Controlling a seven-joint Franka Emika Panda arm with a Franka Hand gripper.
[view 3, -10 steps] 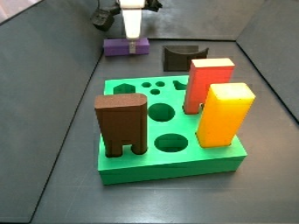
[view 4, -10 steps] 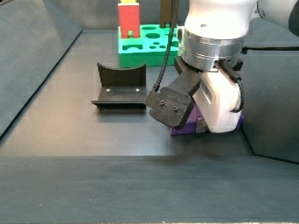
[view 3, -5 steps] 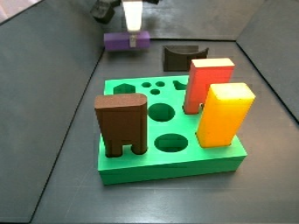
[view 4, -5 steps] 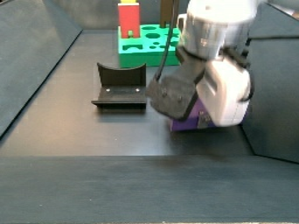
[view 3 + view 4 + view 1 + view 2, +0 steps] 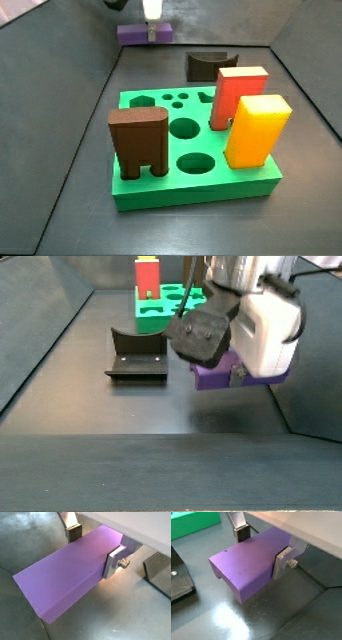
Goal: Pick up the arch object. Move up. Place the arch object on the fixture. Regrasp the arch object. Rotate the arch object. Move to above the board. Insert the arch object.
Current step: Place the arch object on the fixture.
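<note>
Arch object (image 5: 218,375) is rising off the floor as you watch, the gripper (image 5: 264,548) clamping its sides, higher than before.

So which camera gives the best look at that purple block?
A wrist view: the purple block fills it, notch visible, clamped in the gripper. Another wrist view crops it; in side views it's small or half hidden.

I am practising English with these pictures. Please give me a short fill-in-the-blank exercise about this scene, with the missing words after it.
1. The gripper is shut on the ____ arch object.
2. The arch object hangs ____ the floor, touching nothing below it.
3. The board is ____ in colour.
4. The fixture has ____ on it.

Missing words: purple; above; green; nothing
</note>
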